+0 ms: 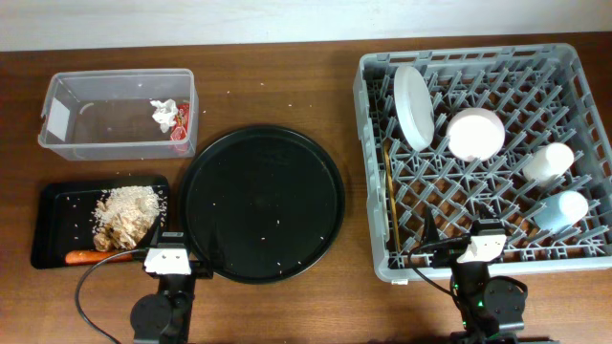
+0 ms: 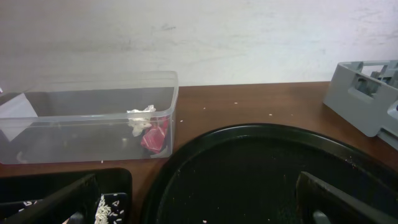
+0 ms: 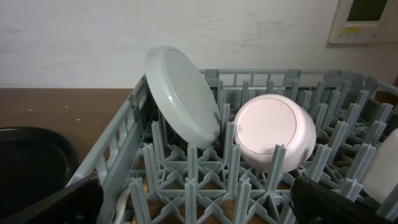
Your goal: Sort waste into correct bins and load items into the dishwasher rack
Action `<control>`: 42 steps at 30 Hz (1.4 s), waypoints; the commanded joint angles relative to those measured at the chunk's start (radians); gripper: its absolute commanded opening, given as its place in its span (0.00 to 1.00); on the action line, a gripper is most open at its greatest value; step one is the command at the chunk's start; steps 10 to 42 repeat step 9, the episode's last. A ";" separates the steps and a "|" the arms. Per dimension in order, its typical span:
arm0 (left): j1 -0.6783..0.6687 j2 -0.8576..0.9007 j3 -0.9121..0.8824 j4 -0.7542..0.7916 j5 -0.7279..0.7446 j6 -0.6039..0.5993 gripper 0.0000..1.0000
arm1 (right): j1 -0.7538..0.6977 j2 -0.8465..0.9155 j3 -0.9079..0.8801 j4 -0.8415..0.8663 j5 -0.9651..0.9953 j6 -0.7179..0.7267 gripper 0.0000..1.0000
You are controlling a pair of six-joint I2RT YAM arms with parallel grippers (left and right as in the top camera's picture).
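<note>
The grey dishwasher rack (image 1: 373,172) holds the white plate (image 1: 414,105) on edge, the white bowl (image 1: 475,134) upside down, the pale cup (image 1: 548,162), the light-blue cup (image 1: 561,209) and the wooden stick (image 1: 391,196). The plate (image 3: 183,93) and bowl (image 3: 273,134) also show in the right wrist view. The clear tub (image 1: 86,134) holds the white tissue (image 1: 163,113) and red wrapper (image 1: 180,129). The shallow black tray (image 1: 53,229) holds rice and food scraps (image 1: 126,215) and the carrot (image 1: 96,256). My left gripper (image 1: 170,258) is open and empty by the tray. My right gripper (image 1: 483,247) is open and empty over the rack's front edge.
The large round black tray (image 1: 263,203) lies between the bins and the rack, with a few rice grains on it. It also shows in the lower right of the left wrist view (image 2: 261,174). A white fork handle (image 3: 124,205) shows at the rack's near left corner.
</note>
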 commanded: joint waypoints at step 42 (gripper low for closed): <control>0.006 -0.008 -0.007 0.001 0.016 0.018 0.99 | 0.005 -0.006 -0.006 -0.005 -0.002 -0.006 0.98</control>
